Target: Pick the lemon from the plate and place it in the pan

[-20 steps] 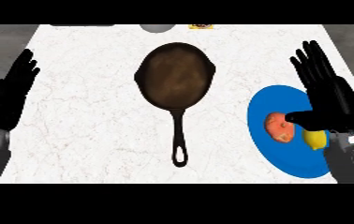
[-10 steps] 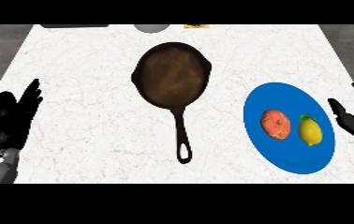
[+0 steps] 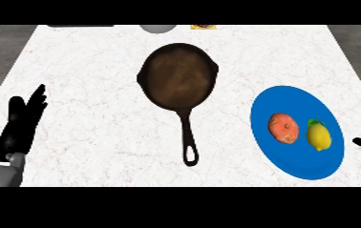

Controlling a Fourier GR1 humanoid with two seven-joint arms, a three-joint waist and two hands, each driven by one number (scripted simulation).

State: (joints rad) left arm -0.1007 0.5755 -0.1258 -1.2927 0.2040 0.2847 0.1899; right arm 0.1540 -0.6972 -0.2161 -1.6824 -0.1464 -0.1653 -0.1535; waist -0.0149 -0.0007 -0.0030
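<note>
Both hands withdrawn further; lemon [image 3: 319, 135] (on plate [image 3: 300, 167]) untouched.

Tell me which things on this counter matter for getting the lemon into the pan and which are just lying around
Part of the job:
lemon
blue plate under it
pan
right hand, barely showing at the right edge

Just lying about:
orange-red fruit beside the lemon on the plate
left hand, open, resting at the left edge
</note>
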